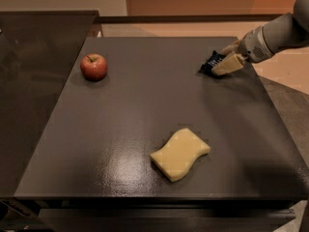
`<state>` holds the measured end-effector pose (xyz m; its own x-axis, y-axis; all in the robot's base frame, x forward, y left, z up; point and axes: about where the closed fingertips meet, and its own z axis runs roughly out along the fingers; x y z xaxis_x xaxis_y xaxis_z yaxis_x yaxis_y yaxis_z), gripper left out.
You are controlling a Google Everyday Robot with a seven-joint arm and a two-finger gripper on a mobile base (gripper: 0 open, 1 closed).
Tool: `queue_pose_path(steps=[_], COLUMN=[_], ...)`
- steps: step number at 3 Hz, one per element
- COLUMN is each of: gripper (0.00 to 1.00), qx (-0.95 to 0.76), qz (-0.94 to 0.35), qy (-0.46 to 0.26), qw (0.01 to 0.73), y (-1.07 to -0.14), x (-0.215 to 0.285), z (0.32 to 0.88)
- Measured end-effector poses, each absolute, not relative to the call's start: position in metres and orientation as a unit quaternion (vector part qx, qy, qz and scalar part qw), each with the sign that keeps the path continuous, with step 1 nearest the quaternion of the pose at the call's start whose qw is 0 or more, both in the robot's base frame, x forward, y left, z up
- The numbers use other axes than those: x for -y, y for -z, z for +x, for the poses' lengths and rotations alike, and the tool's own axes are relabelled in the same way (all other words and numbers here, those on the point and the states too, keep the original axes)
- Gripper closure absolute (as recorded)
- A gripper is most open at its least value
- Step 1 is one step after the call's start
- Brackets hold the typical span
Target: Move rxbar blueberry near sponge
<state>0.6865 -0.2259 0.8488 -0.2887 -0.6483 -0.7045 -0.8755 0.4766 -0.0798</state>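
Note:
The rxbar blueberry (210, 63) is a small dark bar at the far right of the dark table, partly hidden by my gripper. My gripper (223, 61) reaches in from the right edge, its cream fingers on either side of the bar and closed on it, low at the tabletop. The sponge (180, 153) is a pale yellow block with wavy sides, lying near the table's front edge, well in front of the gripper and a little to its left.
A red apple (93, 66) stands at the far left of the table (145, 95). A dark counter adjoins the table on the left. The table's right edge runs just beside my arm.

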Motion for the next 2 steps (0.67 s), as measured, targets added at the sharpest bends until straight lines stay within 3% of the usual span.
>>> queue_pose_path(steps=[2], gripper=[1.0], qx=[-0.761], qz=[-0.522], qy=[-0.185], qw=[0.339], y=[-0.864], x=[0.199], z=[0.633])
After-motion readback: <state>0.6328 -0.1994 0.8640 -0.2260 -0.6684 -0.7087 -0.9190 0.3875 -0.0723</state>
